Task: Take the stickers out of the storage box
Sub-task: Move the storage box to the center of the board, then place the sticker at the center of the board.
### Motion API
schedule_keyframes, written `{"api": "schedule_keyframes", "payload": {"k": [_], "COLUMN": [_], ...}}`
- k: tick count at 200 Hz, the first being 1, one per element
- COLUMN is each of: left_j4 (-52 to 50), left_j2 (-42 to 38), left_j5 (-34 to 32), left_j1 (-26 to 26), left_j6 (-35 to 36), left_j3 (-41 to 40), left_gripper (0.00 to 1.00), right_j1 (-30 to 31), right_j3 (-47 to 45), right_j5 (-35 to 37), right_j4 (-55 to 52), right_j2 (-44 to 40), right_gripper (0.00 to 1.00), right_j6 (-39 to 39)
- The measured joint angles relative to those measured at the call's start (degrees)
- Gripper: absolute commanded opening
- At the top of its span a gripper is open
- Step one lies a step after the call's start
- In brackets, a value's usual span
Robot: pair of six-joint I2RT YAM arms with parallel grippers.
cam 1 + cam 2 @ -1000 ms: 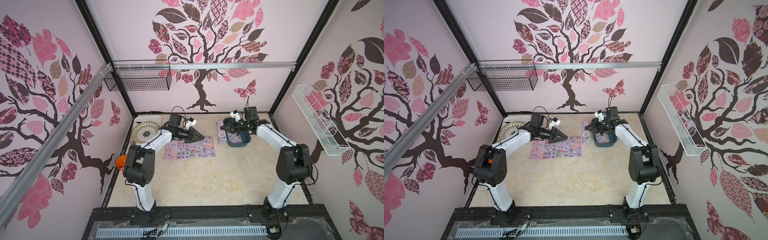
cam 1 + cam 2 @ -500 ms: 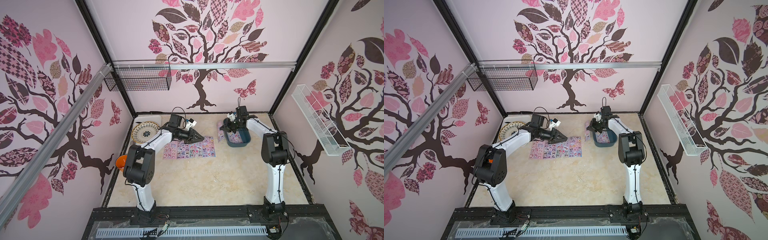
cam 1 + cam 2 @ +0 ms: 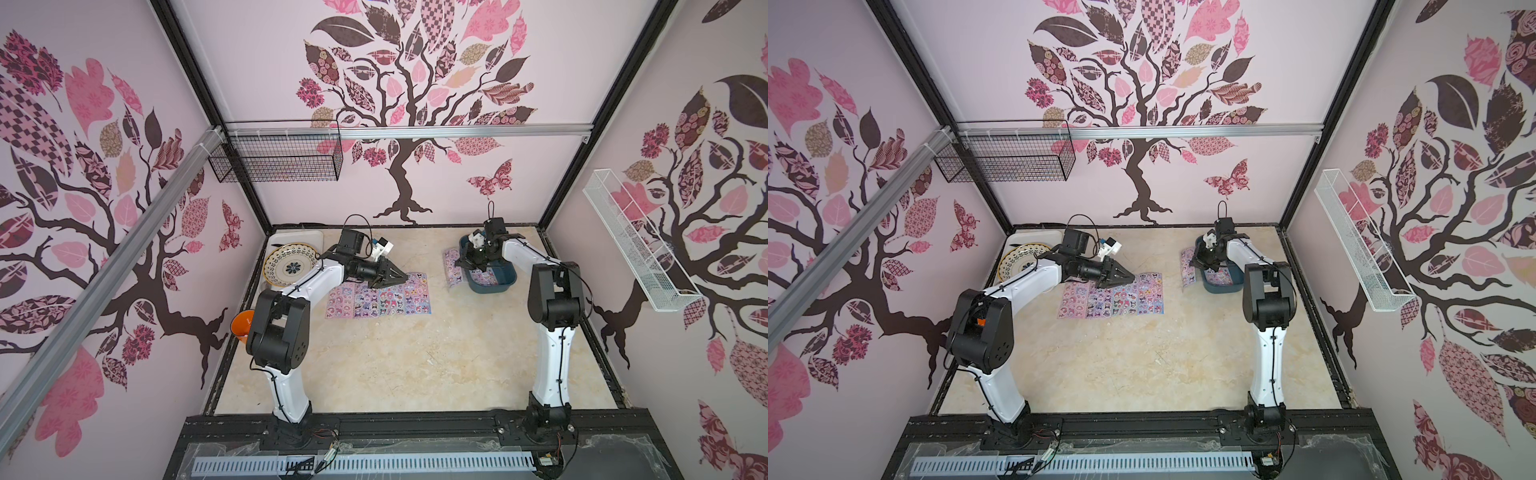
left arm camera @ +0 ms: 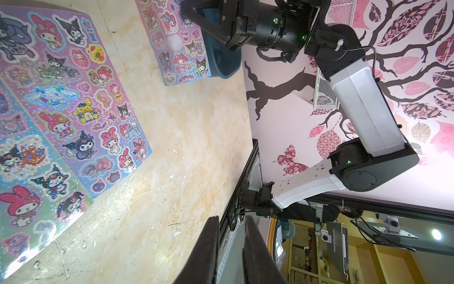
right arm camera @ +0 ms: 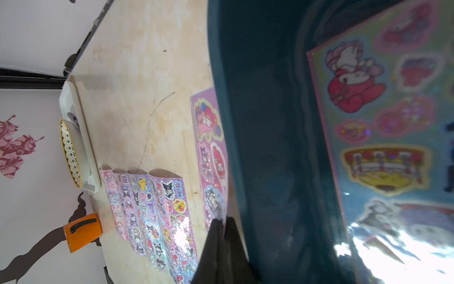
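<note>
The right hand is clenched on the edge of one pink sticker sheet, which is just outside the wall of the blue box. More sheets lie inside the box. The left hand, its fingers a little parted and empty, hovers over a row of sheets on the surface.

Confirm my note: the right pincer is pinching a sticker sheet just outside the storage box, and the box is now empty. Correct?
Not quite. The right pincer is shut on a sticker sheet just outside the storage box, but the box is not empty: the right wrist view shows another sheet lying inside it.
</note>
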Motion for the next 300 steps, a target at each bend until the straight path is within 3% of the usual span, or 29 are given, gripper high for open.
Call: {"api": "schedule_keyframes", "payload": {"k": [92, 204, 228, 257, 268, 300], "left_j4": [-0.1, -0.5, -0.5, -0.5, -0.5, -0.5], "left_j2": [0.0, 0.0, 0.0, 0.0, 0.0, 0.0], "left_j5": [0.0, -0.1, -0.1, -0.2, -0.2, -0.2], "left_j1": [0.0, 0.0, 0.0, 0.0, 0.0, 0.0], "left_j6": [0.2, 0.4, 0.4, 0.4, 0.4, 0.4], "left_j3": [0.0, -0.1, -0.1, -0.1, -0.1, -0.1], "left_gripper": [0.24, 0.24, 0.24, 0.24, 0.24, 0.24], "right_j1": [2.6, 3.4, 3.2, 3.2, 3.2, 3.2], "right_j3": [-3.9, -14.3, -14.8, -14.8, -14.8, -14.8], "right_j5": [-8.2, -3.1, -2.8, -2.5, -2.3, -1.2], "right_j4": [1.6, 3.5, 3.7, 3.7, 3.6, 2.9], "right_j2": [-1.3, -3.6, -3.8, -3.9, -4.2, -5.7], "right_gripper": [0.0, 0.0, 0.05, 0.17, 0.25, 0.34], "right_j6": [1.4, -0.2, 0.1, 0.3, 0.3, -0.1]}}
